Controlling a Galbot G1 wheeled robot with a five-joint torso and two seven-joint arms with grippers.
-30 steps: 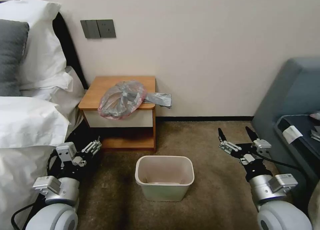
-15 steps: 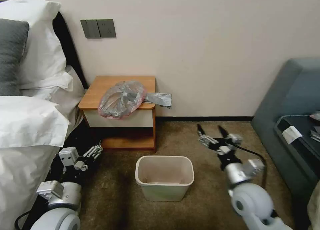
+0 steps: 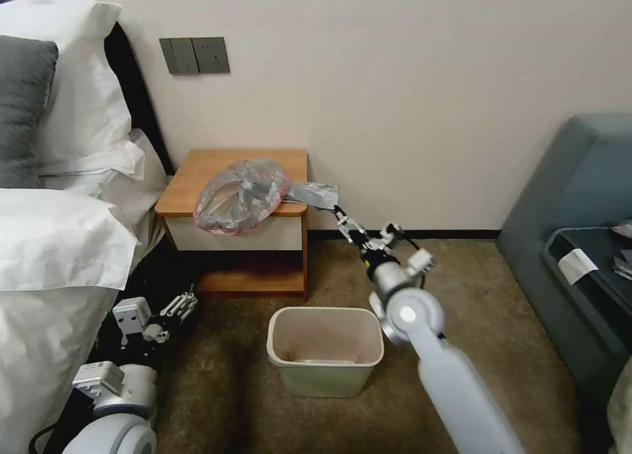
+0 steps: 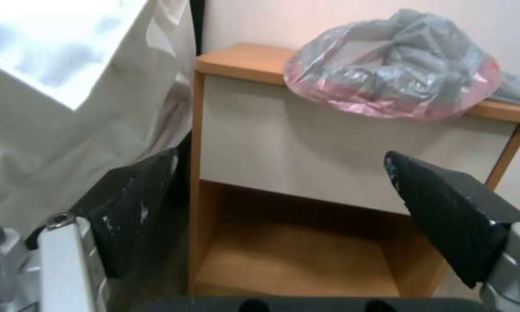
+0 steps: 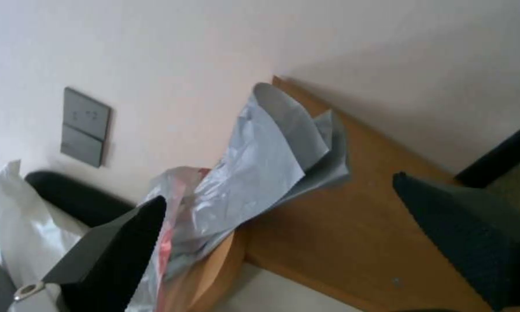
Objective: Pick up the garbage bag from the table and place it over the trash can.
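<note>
The garbage bag (image 3: 241, 195) lies crumpled on the table (image 3: 197, 171), its grey tail (image 3: 315, 195) hanging past the table's right edge; its position is unchanged from a second ago. The right gripper (image 3: 342, 218) has swung from low over the carpet on the right to just beside that tail, below the table's right front corner. Its fingers (image 5: 118, 242) are spread apart and hold nothing. The left gripper (image 3: 182, 301) stays parked low beside the bed (image 3: 59, 243), jaws parted and empty. The trash can (image 3: 325, 350) stands unmoved on the carpet in front of the table.
</note>
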